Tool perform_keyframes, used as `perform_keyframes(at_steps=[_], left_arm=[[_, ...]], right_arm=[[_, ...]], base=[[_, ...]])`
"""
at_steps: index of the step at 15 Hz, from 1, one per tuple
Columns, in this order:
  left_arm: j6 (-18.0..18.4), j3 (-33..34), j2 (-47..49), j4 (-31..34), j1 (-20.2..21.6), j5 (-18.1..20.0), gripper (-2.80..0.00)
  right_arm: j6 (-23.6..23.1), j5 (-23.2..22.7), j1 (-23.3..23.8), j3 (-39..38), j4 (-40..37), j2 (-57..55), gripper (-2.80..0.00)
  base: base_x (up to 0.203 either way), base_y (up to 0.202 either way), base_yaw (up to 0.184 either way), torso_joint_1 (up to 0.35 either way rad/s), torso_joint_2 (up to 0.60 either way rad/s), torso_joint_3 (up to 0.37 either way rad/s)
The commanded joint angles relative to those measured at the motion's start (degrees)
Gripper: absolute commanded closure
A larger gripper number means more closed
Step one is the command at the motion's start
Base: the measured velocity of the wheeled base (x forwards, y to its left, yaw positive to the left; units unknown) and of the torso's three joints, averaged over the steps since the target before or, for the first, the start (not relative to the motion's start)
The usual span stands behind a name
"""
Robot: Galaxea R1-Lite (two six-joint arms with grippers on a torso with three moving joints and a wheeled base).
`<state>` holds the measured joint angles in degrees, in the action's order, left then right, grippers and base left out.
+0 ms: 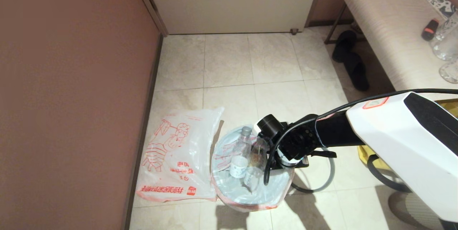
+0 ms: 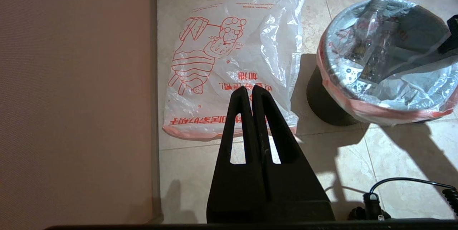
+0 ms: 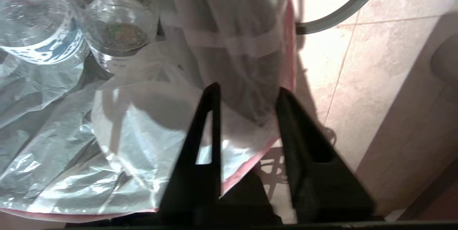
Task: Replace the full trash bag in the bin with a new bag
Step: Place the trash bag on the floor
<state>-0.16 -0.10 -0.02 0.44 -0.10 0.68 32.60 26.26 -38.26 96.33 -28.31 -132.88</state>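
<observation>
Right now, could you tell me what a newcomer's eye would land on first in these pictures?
Probably the small round black plastic bin on the tiled floor, lined with a thin white pink-rimmed bag holding clear plastic bottles. The right end effector hangs at its rim, fingers apart astride the bag's edge. Beside it, by the wall, lies a flat white bag printed with red characters.

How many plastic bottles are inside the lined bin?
2 show. Both bottles stand side by side inside the full trash bag in the bin: one clear, one with brown contents. More may be hidden underneath.
</observation>
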Motion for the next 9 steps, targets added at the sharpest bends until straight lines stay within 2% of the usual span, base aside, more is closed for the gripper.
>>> perform_keyframes(at_steps=[1, 9], left_arm=[[0.0, 0.0, 0.0, 0.0, 0.0, 0.0, 0.0], [0.0, 0.0, 0.0, 0.0, 0.0, 0.0, 0.0]], right_arm=[[0.3, 0.0, 0.1, 0.0, 0.0, 0.1, -2.8], [2.2, -0.1, 0.2, -1.7, -2.1, 0.5, -2.8]], base=[[0.0, 0.0, 0.0, 0.0, 0.0, 0.0], [0.0, 0.0, 0.0, 0.0, 0.0, 0.0]])
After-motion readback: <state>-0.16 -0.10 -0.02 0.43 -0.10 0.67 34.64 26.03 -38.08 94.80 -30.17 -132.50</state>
